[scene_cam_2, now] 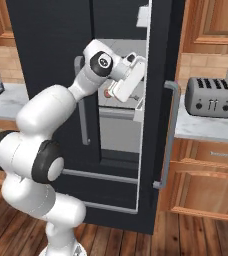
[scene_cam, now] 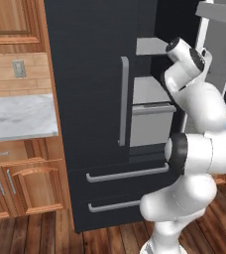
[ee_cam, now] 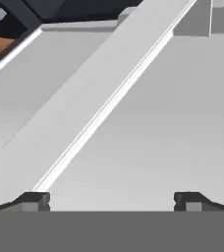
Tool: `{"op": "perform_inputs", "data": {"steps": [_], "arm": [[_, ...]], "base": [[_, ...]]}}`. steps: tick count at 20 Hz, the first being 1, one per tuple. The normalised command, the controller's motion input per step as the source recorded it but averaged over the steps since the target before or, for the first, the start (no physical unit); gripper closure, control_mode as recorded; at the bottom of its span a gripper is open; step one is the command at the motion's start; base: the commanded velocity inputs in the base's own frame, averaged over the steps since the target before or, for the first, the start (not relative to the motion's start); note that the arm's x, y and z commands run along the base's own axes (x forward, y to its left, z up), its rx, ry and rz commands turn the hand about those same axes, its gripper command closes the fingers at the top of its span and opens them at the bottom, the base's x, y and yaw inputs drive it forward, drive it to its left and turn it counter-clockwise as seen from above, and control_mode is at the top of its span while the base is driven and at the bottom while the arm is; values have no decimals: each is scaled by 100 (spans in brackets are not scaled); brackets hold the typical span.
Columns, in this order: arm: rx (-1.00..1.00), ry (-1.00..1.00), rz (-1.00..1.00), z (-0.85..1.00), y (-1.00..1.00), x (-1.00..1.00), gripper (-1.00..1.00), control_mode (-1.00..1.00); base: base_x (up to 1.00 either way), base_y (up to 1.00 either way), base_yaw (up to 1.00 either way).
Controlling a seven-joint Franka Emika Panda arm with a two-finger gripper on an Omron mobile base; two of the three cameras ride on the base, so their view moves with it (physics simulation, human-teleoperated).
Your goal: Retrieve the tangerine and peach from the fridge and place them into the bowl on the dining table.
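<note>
In front of the base, the white arm (scene_cam_2: 46, 150) rises and bends forward into the fridge (scene_cam: 92, 99), whose right door (scene_cam_2: 158, 115) stands swung open while the left door stays shut behind its grey bar handle (scene_cam: 123, 101). In the hand view the gripper (ee_cam: 112, 201) has its two dark tips spread wide apart with nothing between them, facing a light grey shelf (ee_cam: 158, 128) and its pale front rail. Beyond the hand, a small reddish fruit (scene_cam_2: 105, 94) sits on a shelf; which fruit it is cannot be told. Farther right, a toaster (scene_cam_2: 211, 97) stands on the marble tabletop (scene_cam_2: 206, 129).
</note>
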Motion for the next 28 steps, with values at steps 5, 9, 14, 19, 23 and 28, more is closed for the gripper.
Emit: {"op": "perform_inputs", "data": {"steps": [5,9,14,19,23,28], "arm": [[7,-9,-7,-1,-26,-90,-100,-100],[1,-29,-9,29,80,-31,-100,-100],[5,-35,-14,38,100,-5,-100,-100],[42,-32,-18,-22,95,-18,-100,-100],[68,-43,-18,-59,66,-37,-100,-100],[67,-44,-13,-45,53,-29,-100,-100]], "base": [[0,0,0],[0,0,0],[0,0,0],[0,0,0],[0,0,0],[0,0,0]]}}
